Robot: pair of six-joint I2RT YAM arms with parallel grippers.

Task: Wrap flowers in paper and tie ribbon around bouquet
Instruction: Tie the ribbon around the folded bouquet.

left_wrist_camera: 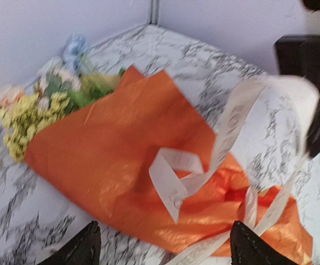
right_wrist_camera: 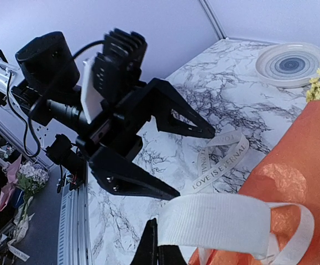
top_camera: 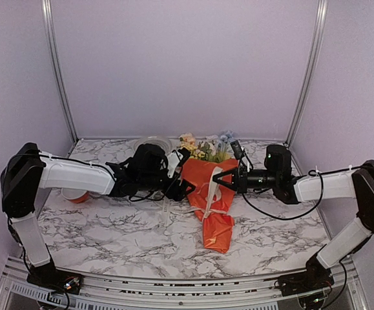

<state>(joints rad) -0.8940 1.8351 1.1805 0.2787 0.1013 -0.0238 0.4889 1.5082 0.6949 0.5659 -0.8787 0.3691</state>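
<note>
Bouquet [top_camera: 218,226] is lying flat between the two grippers, flowers [left_wrist_camera: 32,116] poking out its far end. Right gripper [top_camera: 219,181] is clamped on the ribbon [left_wrist_camera: 229,127] just above the bouquet's middle. Left gripper [right_wrist_camera: 194,163] is spread wide just beside the bouquet, holding nothing. My worry: the ribbon's only slack loops draped over the paper [left_wrist_camera: 110,143], no knot that I can see. With nothing pinning the bouquet, one tug from the right probably drags the whole thing sideways or lets the cone unroll.
</note>
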